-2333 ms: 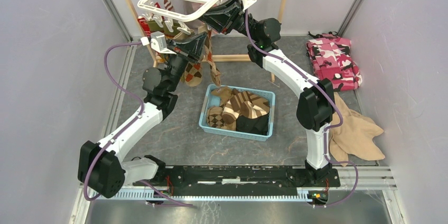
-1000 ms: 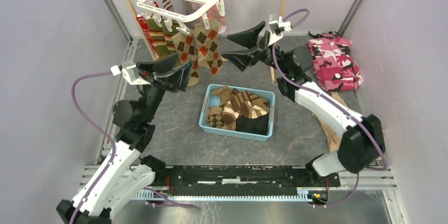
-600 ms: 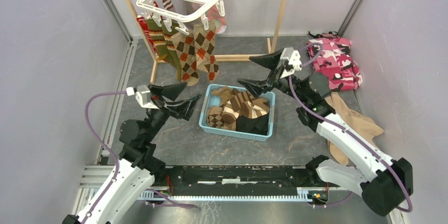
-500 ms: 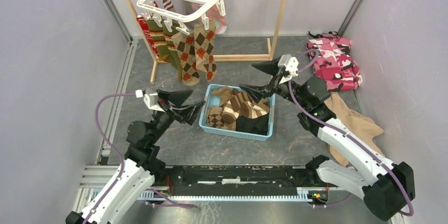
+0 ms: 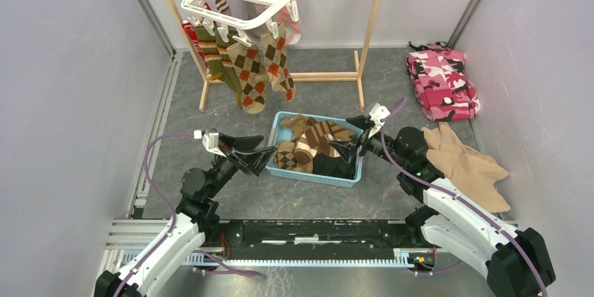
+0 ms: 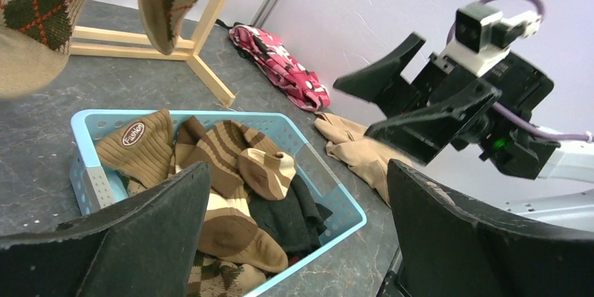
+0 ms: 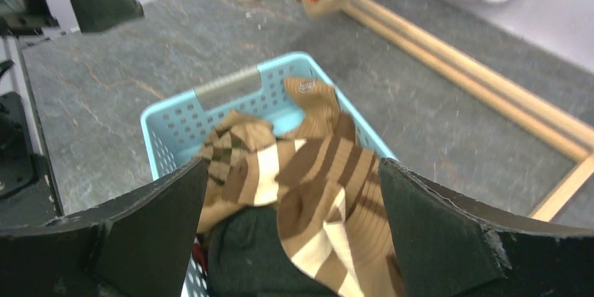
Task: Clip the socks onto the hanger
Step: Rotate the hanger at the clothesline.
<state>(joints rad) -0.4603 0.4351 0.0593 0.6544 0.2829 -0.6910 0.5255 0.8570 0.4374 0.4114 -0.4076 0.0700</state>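
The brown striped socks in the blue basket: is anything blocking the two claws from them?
Nothing visible does. The brown and tan striped socks lie uncovered on top in the light blue plastic basket, with the open left gripper and open right gripper at opposite sides of it.

**A:** How's your light in the overhead view?

**B:** Bright and even. You get only faint, soft shadows on the grey floor (image 5: pixel 231 195), and no glare off the pale walls (image 5: pixel 70 66).

**A:** And your wrist views?

**B:** Your right wrist picture is smeared: the socks (image 7: pixel 308 171) in the basket (image 7: pixel 168 118) look soft. In your left wrist picture, the left gripper (image 6: pixel 298 167) shows its fingers (image 6: pixel 140 241) dark and out of focus along the bottom.
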